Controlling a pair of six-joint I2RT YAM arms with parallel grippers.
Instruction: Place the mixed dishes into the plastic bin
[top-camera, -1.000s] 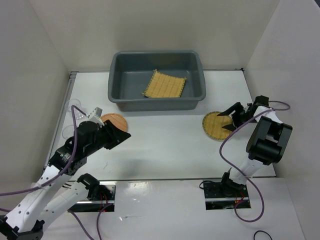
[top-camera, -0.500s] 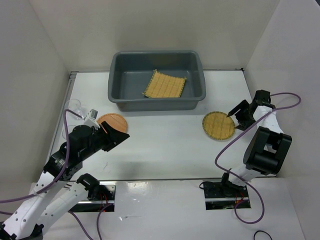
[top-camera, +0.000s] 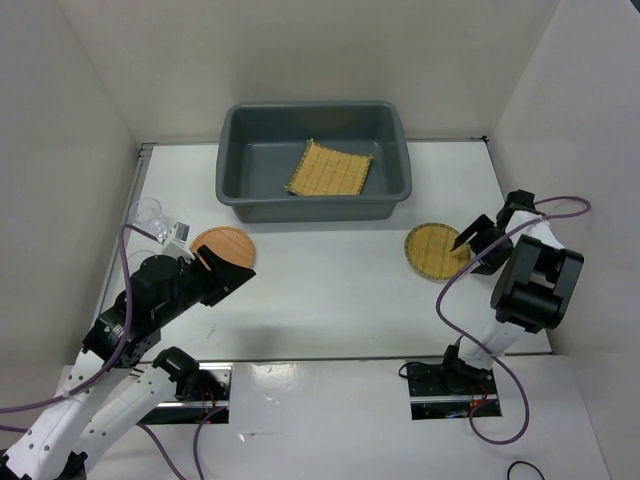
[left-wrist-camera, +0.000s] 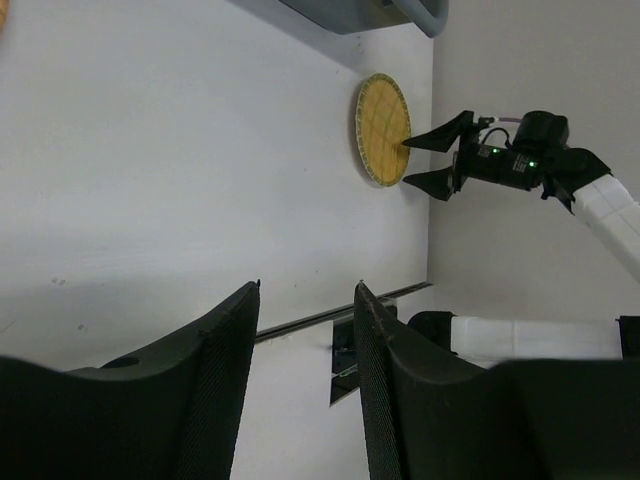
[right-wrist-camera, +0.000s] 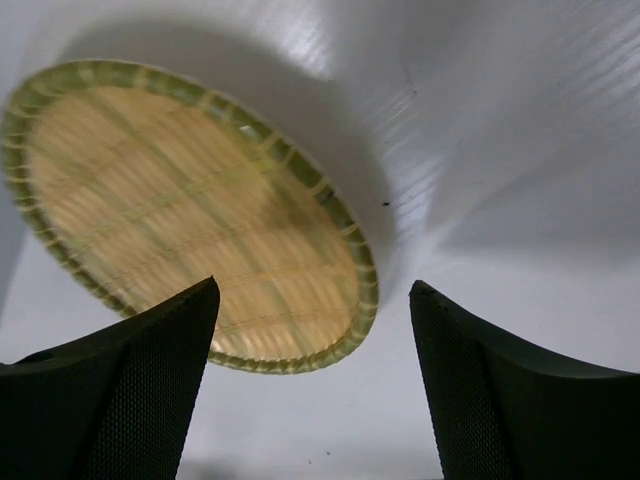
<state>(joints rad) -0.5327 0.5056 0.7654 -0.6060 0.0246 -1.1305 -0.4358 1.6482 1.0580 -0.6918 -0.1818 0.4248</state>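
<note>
Top external view: left gripper (top-camera: 228, 278) stood spread, holding nothing, beside the orange-brown plate (top-camera: 222, 243); right gripper (top-camera: 468, 250) stood spread at the woven plate's (top-camera: 435, 250) right edge; a clear cup (top-camera: 148, 213) sat farther left; the bamboo-slat tray (top-camera: 330, 168) lay inside the grey bin (top-camera: 312, 207).

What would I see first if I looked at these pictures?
Probably the big grey bin at the back of the table, with a square yellow tray lying in it. Then the right gripper, open at the edge of a round yellow woven plate.
</note>
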